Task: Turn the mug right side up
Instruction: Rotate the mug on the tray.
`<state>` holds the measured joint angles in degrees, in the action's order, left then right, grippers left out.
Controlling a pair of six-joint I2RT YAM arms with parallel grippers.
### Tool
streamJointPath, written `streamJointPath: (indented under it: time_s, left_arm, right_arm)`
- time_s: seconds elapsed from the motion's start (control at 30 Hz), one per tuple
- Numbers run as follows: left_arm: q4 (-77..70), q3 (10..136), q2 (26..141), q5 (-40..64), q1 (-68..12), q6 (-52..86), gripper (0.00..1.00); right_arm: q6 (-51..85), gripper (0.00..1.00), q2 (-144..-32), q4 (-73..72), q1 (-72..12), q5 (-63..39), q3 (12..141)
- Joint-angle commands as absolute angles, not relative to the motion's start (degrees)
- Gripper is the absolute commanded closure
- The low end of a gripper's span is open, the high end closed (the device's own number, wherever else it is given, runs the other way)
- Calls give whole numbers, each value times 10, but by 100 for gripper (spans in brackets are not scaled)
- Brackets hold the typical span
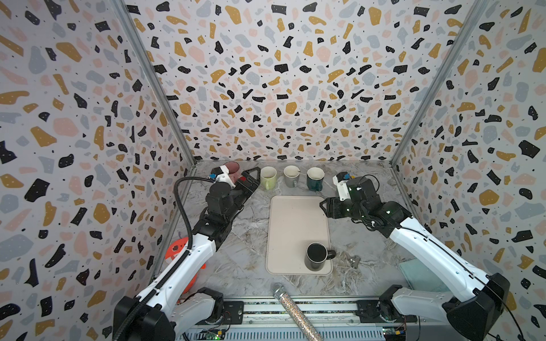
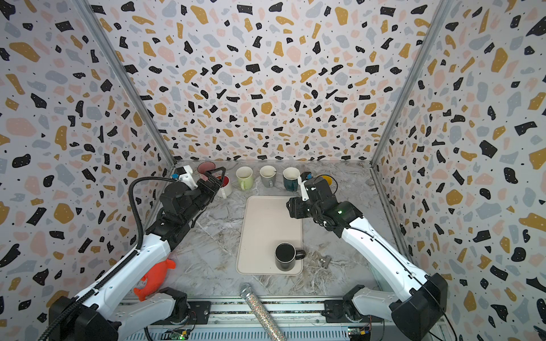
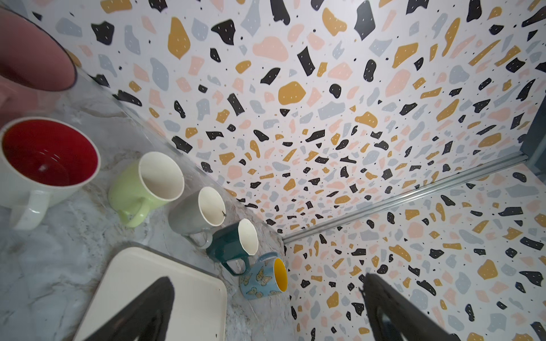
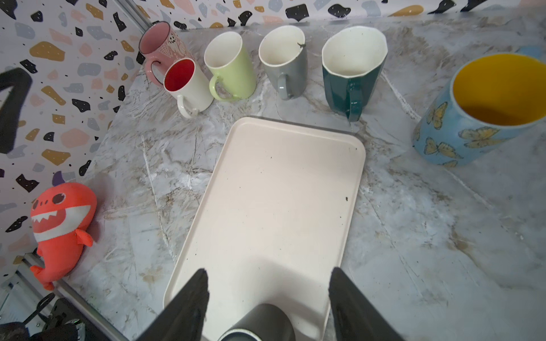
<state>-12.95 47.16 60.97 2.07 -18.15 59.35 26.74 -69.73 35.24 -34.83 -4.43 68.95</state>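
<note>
left tool [image 3: 267,277], right tool [image 4: 269,269] apart; only wrist views show butterflies on blue mug [image 4: 443,138].

Seven mugs were on the surface [image 1: 245,236]. Six were along its far edge: one pink mug [image 4: 161,50], one white mug [image 4: 192,88] with a red inside, one green mug [image 4: 233,68], one grey mug [image 4: 286,65], one teal mug [image 4: 351,82] and one butterfly mug [image 4: 472,118]. One black mug [image 1: 316,257] was at the near right corner of the single tray [image 1: 295,221]. There was also one orange shark toy [image 4: 62,224], one glitter microphone [image 1: 292,310], one small metal piece [image 1: 355,261] and one pale teal cloth [image 1: 419,274].
</note>
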Motion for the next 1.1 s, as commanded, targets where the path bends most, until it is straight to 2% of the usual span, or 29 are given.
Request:
streamJointPath:
  time_s: [0.0, 0.1, 0.27, 0.43, 0.63, 0.77, 1.07]
  left_arm:
    - [-102, 475, 593, -46, -180, 527, 3]
    - [-42, 493, 592, -90, -180, 490, 4]
    - [-12, 488, 587, -121, -180, 481, 5]
    - [-14, 474, 581, -128, -180, 480, 5]
    - [-16, 472, 585, -133, -180, 481, 5]
    - [-11, 472, 586, -134, -179, 481, 5]
    - [-9, 466, 586, -136, -180, 488, 5]
  right_arm:
    - [315, 34, -713, 471, -339, -110, 738]
    - [353, 36, -737, 524, -322, -187, 730]
    - [434, 39, -725, 525, -265, -266, 663]
    - [508, 41, -691, 512, -198, -330, 591]
    - [610, 45, -664, 447, -183, -451, 471]
    - [666, 49, -640, 408, -180, -477, 407]
    - [750, 50, -634, 288, -179, -506, 319]
